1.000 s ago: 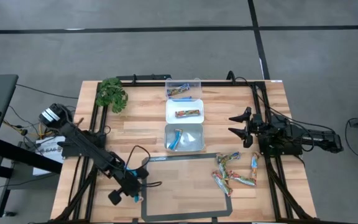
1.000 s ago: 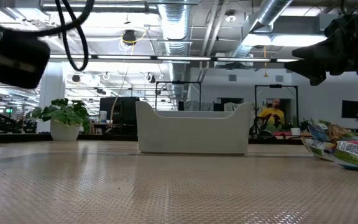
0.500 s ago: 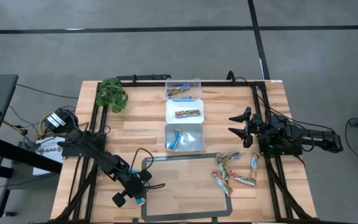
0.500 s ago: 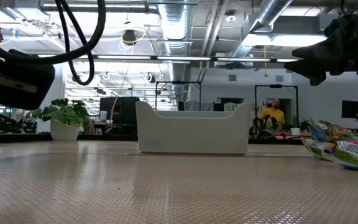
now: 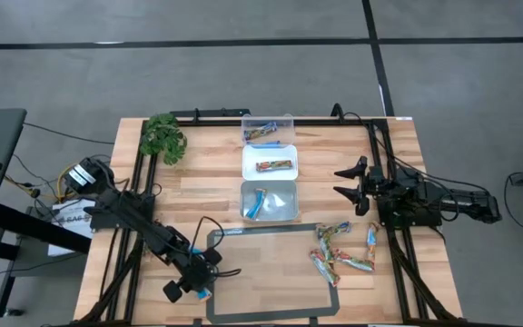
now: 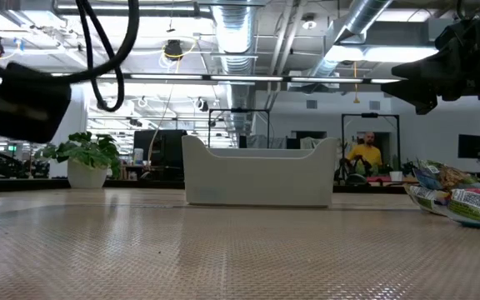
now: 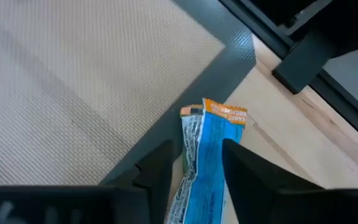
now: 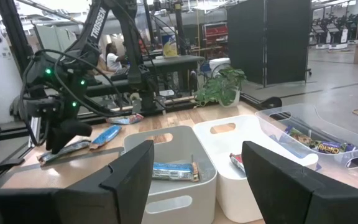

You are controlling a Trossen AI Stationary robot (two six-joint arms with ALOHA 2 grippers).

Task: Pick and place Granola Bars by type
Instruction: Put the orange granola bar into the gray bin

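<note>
My left gripper hangs low over the near left corner of the grey mat, fingers apart. A blue granola bar lies lengthwise between them, its orange-tipped far end over the wood beside the mat's dark border. A pile of multicoloured granola bars lies on the mat's right part. My right gripper waits open and raised, right of the tubs, touching nothing. My left gripper has the blue bar between its two fingers, which point down and lie along the bar's long sides. Whether the fingers touch the bar cannot be told from this view.
Three tubs stand in a row at the table's middle: a white one holding a blue bar, a white one holding a brown bar, and a clear one with several bars. A small plant stands at the far left.
My left gripper has come down a little and shifted slightly toward the table's right edge, with the blue bar below it at the mat's near left corner. My right arm has kept still.
</note>
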